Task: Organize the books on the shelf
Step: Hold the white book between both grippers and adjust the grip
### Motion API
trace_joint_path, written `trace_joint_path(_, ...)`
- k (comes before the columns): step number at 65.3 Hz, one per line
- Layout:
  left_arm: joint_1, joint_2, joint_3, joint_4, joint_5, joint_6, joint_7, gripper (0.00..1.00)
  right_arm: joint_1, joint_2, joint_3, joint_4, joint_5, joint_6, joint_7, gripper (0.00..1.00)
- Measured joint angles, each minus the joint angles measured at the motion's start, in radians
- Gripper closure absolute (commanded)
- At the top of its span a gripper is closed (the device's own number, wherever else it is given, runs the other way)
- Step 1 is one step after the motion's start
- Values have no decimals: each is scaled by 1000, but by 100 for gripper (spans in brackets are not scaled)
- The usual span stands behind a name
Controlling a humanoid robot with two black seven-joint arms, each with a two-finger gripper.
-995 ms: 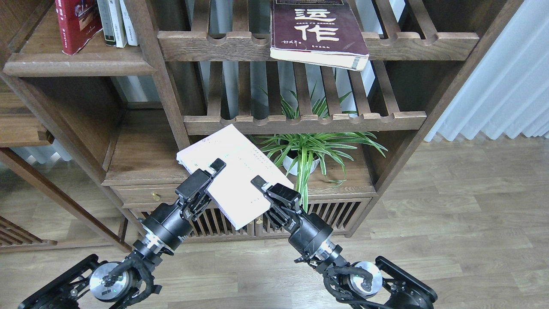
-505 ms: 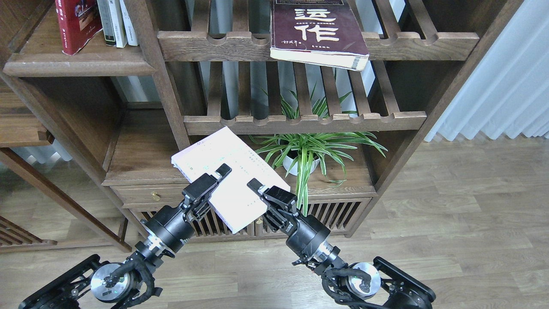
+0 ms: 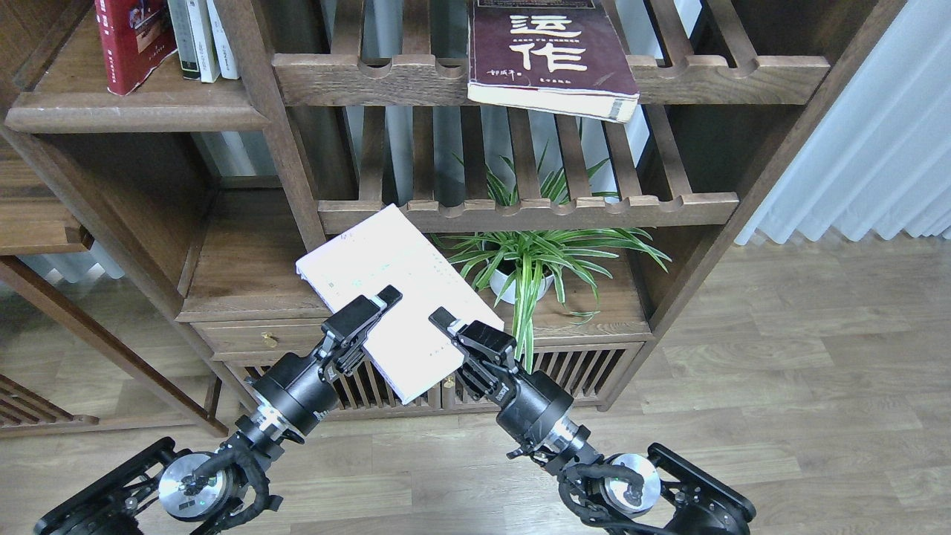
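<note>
Now my left gripper (image 3: 369, 308) and right gripper (image 3: 449, 327) each clamp their jaws on the pale lavender-white book (image 3: 397, 290), tilted below the slatted rack (image 3: 527, 212).

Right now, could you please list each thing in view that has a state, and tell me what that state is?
Pale book: held off the shelves by both grippers, tilted.
Left gripper: shut on the pale book.
Right gripper: shut on the pale book.
Maroon book: lying flat on the upper slatted rack, overhanging its front rail.
Red book: standing on the plank shelf, leaning.
Cabinet doors: closed.
</note>
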Motion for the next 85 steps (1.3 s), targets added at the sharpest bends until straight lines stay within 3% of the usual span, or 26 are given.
trace_joint_path(13, -8, 0, 7, 0, 1, 0, 0, 95, 0, 0, 0, -1, 0, 0, 0, 94)
trace_joint_path(22, -8, 4, 10, 0, 2, 0, 0, 94, 1, 0, 1, -1, -2, 0, 5, 78)
trace_joint_path(40, -7, 5, 10, 1, 2, 0, 1, 94, 5, 0, 4, -1, -2, 0, 11, 58)
trace_joint_path(54, -5, 8, 10, 3, 5, 0, 2, 94, 9, 0, 4, -2, -4, 0, 12, 62)
trace_joint_path(63, -5, 9, 10, 4, 5, 0, 3, 94, 10, 0, 4, -2, -4, 0, 12, 73)
trace_joint_path(64, -5, 10, 10, 4, 5, 0, 3, 94, 10, 0, 4, -2, -5, 0, 12, 81)
trace_joint_path(71, -5, 10, 10, 4, 5, 0, 3, 94, 10, 0, 7, -2, -4, 0, 12, 96)
trace_joint_path(80, -5, 10, 10, 4, 5, 0, 3, 94, 10, 0, 13, -2, -3, 0, 12, 94)
trace_joint_path(85, -5, 10, 10, 4, 6, 0, 3, 94, 10, 0, 14, -3, -3, 0, 12, 82)
